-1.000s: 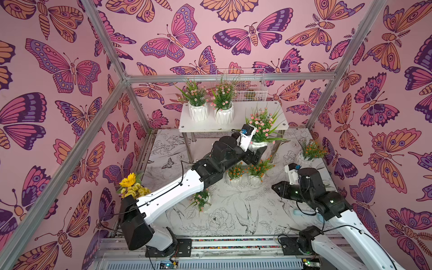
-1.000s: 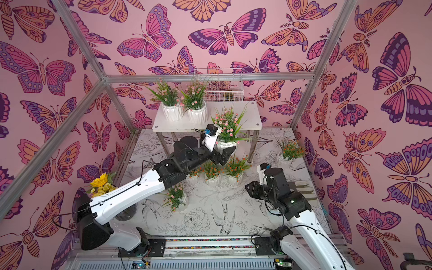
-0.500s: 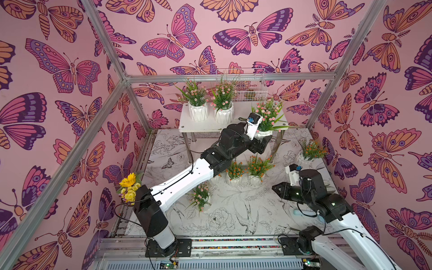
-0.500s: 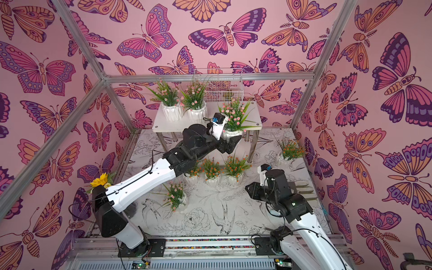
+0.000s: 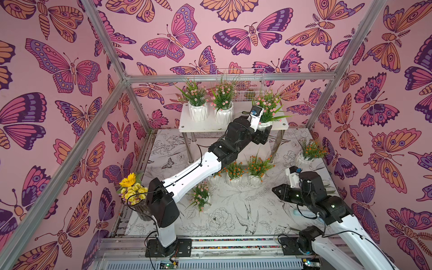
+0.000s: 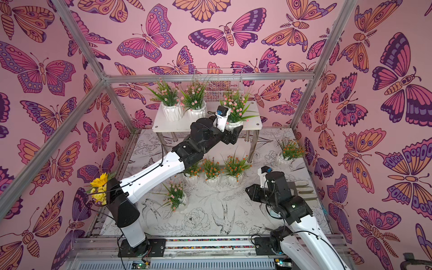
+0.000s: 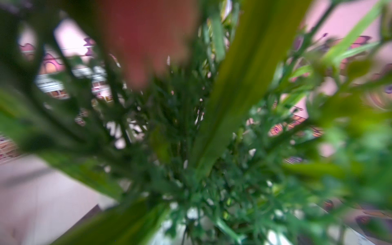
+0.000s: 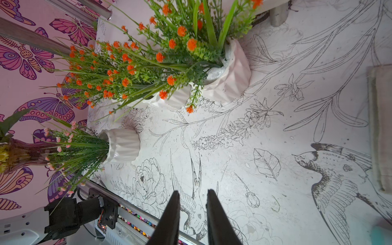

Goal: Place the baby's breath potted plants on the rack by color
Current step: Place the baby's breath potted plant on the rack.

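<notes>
One pink plant (image 5: 268, 106) in left end effector (image 5: 265, 131).

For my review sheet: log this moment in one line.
left pincer: gripping pink plant at rack top | right pincer: empty, slightly open

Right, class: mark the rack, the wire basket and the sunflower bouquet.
rack (image 5: 203, 125), in a top view, bare top board
wire basket (image 5: 245, 94), in a top view, front mesh
sunflower bouquet (image 5: 128, 180), in a top view, yellow bloom

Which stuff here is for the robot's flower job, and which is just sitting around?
Job things: pink-flower pots, orange-flower pots, white rack.
Just lying about: yellow sunflower bouquet, wire basket.
</notes>
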`<state>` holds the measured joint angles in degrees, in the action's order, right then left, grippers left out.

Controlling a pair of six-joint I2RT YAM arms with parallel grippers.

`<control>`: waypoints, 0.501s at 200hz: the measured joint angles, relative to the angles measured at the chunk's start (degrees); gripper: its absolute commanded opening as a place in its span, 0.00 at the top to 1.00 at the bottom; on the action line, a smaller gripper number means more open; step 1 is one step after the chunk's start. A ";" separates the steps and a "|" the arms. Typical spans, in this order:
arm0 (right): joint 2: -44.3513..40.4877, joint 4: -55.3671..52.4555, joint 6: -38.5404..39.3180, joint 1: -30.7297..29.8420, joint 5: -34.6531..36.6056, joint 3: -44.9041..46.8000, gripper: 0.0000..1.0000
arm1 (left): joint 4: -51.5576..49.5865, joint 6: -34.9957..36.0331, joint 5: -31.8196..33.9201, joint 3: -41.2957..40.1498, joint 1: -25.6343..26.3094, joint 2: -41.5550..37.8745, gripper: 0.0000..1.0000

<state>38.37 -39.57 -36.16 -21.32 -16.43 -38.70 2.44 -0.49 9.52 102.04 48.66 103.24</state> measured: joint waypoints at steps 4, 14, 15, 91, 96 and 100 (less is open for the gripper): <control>-0.15 0.11 -0.04 0.00 -0.02 0.22 0.75 | 0.22 0.04 0.74 0.28 0.00 0.28 0.62; -0.50 0.33 -0.28 0.02 -0.13 0.70 0.75 | 0.57 0.07 2.51 0.96 0.00 1.03 0.62; -0.52 0.35 -0.31 0.04 -0.15 0.72 0.75 | 0.57 0.07 2.64 1.03 0.00 1.07 0.62; -1.60 3.56 -2.69 0.20 -1.55 2.73 0.75 | 2.12 2.69 16.13 7.69 0.00 7.06 0.61; -1.60 3.80 -2.82 0.20 -1.66 2.89 0.75 | 2.21 2.86 16.92 8.09 0.00 7.41 0.61; -1.57 3.91 -2.84 0.20 -1.68 2.99 0.75 | 2.27 2.91 17.49 8.35 0.00 7.65 0.60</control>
<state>36.80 -35.66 -39.00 -21.12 -18.11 -35.70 4.71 2.42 27.00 110.39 48.66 110.89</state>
